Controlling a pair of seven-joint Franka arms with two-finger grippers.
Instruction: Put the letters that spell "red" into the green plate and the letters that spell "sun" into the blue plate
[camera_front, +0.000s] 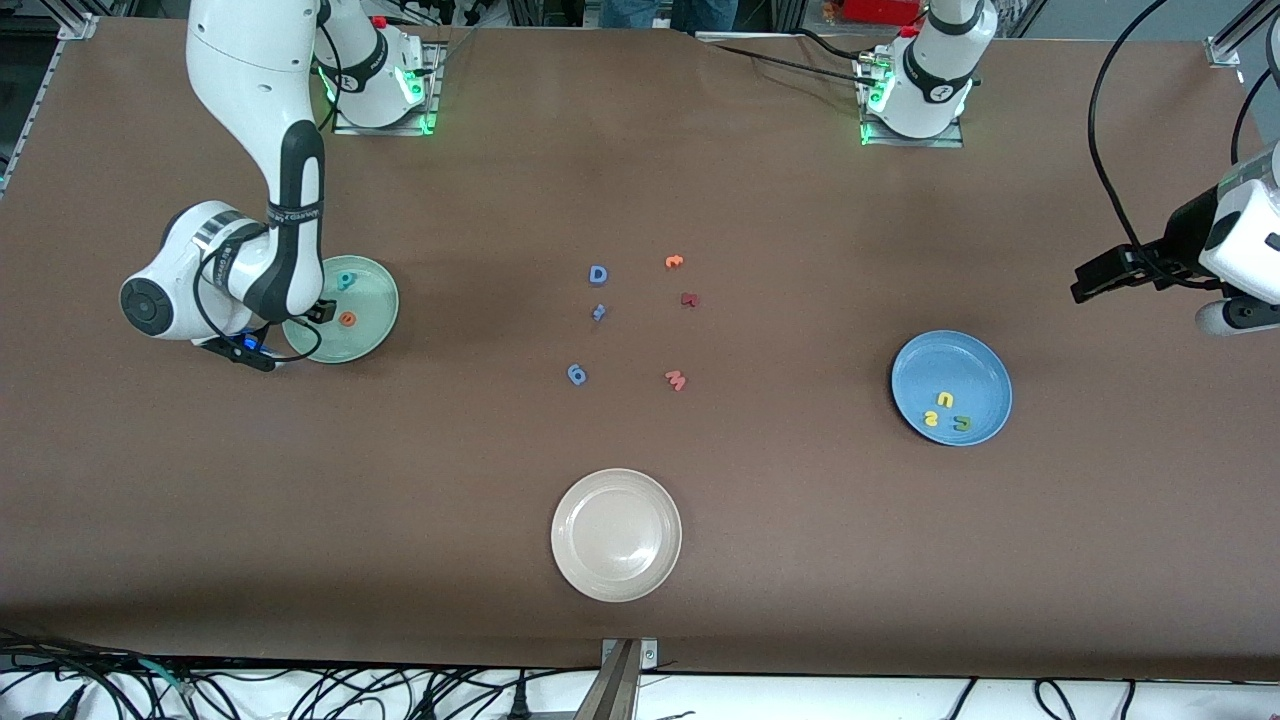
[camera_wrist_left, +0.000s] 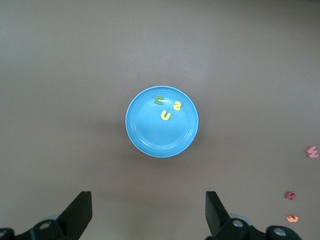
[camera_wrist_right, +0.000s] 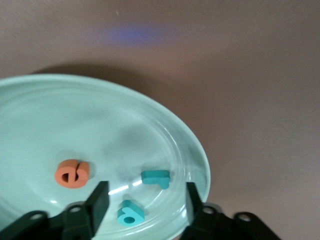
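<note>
Front view, nearest the camera: a beige plate (camera_front: 616, 535) sits alone.

Next up, toward the left arm's end of the table, the blue plate (camera_front: 951, 387) holds three letters lying close together: a yellow s (camera_front: 931, 419), a yellow u (camera_front: 944, 400) and an olive n (camera_front: 962, 423). Left wrist view shows the same three grouped on one side of the plate's floor.

Mid-table, loose letters well apart from all the plates: a blue rounded letter (camera_front: 577, 375) and a pink w (camera_front: 676, 380) nearest the camera; farther up a small blue piece (camera_front: 599, 313) and a dark red letter (camera_front: 689, 299); farthest, a blue D (camera_front: 598, 274) and an orange letter (camera_front: 674, 262).

Toward the right arm's end, the green plate (camera_front: 342, 309) holds an orange e (camera_front: 347, 319) and a teal d (camera_front: 346, 281). Right wrist view adds a teal r (camera_wrist_right: 156, 177) lying flat on the plate floor between the fingers, beside the d and near the e.

Right gripper (camera_wrist_right: 145, 200) is low over the green plate, fingers spread, not touching any letter, nothing held.

Left gripper (camera_wrist_left: 148, 212) waits high up, past the blue plate at the left arm's end of the table. Fingers wide apart, nothing between them.
</note>
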